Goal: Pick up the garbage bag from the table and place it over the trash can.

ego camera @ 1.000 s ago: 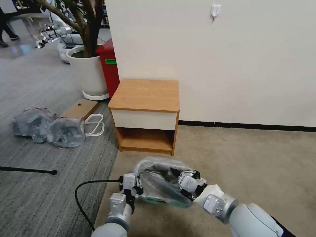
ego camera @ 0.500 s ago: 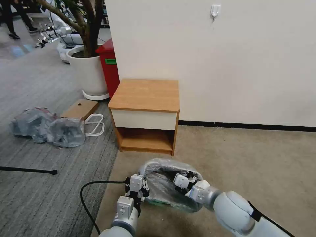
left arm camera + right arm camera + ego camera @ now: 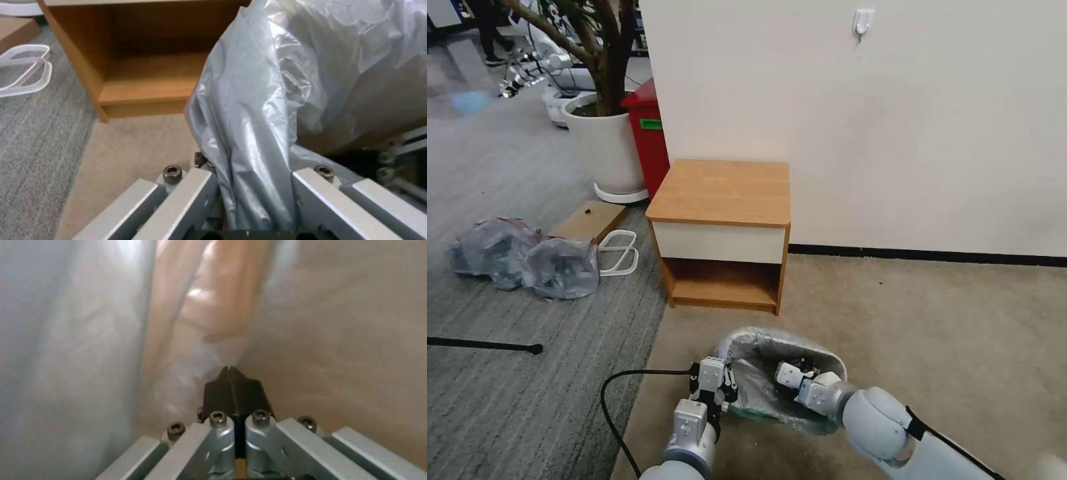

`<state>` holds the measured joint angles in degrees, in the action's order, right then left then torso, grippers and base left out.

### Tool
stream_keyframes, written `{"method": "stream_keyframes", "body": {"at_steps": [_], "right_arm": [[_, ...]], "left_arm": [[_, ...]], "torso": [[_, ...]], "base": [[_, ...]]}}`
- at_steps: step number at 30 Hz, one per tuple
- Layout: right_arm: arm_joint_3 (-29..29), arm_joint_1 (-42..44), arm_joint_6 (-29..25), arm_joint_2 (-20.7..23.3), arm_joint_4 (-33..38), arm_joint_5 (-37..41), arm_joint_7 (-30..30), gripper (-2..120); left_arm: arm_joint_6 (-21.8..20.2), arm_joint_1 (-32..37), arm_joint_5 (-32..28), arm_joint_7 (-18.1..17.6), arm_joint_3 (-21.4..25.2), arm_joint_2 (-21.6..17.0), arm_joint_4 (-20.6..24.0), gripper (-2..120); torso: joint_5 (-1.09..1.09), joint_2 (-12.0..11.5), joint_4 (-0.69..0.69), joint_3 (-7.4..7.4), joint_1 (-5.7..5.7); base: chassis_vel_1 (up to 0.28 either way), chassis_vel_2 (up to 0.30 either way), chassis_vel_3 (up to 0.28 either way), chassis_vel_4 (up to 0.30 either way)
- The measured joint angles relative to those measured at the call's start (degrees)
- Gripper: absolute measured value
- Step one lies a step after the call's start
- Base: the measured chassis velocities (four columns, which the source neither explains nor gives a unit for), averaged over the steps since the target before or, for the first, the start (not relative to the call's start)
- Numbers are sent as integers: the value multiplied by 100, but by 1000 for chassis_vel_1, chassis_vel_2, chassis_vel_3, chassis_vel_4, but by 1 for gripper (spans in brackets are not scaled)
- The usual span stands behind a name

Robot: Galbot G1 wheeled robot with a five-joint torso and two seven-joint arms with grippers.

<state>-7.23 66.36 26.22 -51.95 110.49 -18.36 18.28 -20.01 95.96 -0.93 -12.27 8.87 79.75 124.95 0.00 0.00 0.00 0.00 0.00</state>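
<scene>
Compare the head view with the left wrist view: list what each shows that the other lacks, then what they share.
Head view alone: the table's top and white drawer front, two bulging grey bags, a red bin.

Left wrist view alone: plastic bunched between the left gripper's fingers.

Both: the garbage bag held up by the left gripper, the table's shelf niche, the beige carpet.
</scene>
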Motion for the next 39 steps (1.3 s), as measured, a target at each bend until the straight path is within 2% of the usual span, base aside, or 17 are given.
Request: {"method": "stream_keyframes", "body": {"at_steps": [3,6,13,16,18,20,21,23,25,26,28,29,30,34,35,39], "right_arm": [[-56,-23,2,-194,-240,-141,18,0],[-40,-3,-17,-209,-250,-157,19,0],[449,492,-255,84,471,-99,96,0],[958,1122,-465,467,1334,192,103,2],[1048,1226,-510,508,1457,268,85,6],[1373,1572,-616,437,1872,637,-186,15],[1373,1572,-616,437,1872,637,-186,15],[1528,1716,-771,155,1966,866,-449,22],[1781,2011,-1272,-537,1927,1055,-742,35],[1781,2011,-1272,-537,1927,1055,-742,35],[1886,2238,-1631,-975,1790,1074,-802,43],[1902,2315,-1759,-1120,1733,1074,-820,48],[1902,2315,-1759,-1120,1733,1074,-820,48],[1904,2480,-2221,-1526,1560,1074,-910,67],[1904,2480,-2221,-1526,1560,1074,-910,67],[1868,2529,-2339,-1733,1547,1316,-961,85]], "left_arm": [[2,-2,8,-2,-51,66,-60,2],[3,-3,7,-2,-45,80,-90,2],[1,-33,-262,-66,153,123,-208,2],[-210,-101,-1153,-310,385,204,-211,2],[-280,-117,-1347,-375,423,208,-209,2],[-665,-165,-2186,-592,630,206,-170,2],[-665,-165,-2186,-592,630,206,-170,2],[-958,-179,-2605,-693,761,185,-147,2],[-1369,-172,-3160,-731,964,71,-38,2],[-1369,-172,-3160,-731,964,71,-38,2],[-1586,-183,-3381,-722,1085,-17,46,2],[-1618,-196,-3430,-722,1122,-39,48,2],[-1618,-196,-3430,-722,1122,-39,48,2],[-1622,-220,-3493,-710,1196,-90,-118,2],[-1622,-220,-3493,-710,1196,-90,-118,2],[-1561,-245,-3493,-631,1190,-76,-372,2]], "torso": [[0,0,0,0,0],[1,0,1,0,0],[1,0,0,0,0],[0,0,0,0,0],[-1,0,0,0,0],[-2,0,0,0,0],[-2,0,0,0,0],[0,0,0,0,0],[0,0,0,-1,0],[0,0,0,-1,0],[0,0,0,-1,0],[-1,0,0,0,0],[-1,0,0,0,0],[-1,0,0,0,0],[-1,0,0,0,0],[0,0,1,-1,0]], "base": [[0,0,0,0],[0,0,0,0],[0,0,0,0],[0,0,0,0],[0,0,0,0],[0,0,0,0],[0,0,0,0],[0,0,0,0],[0,0,0,0],[0,0,0,0],[0,0,0,0],[0,0,0,0],[0,0,0,0],[0,0,0,0],[0,0,0,0],[0,0,0,0]]}}
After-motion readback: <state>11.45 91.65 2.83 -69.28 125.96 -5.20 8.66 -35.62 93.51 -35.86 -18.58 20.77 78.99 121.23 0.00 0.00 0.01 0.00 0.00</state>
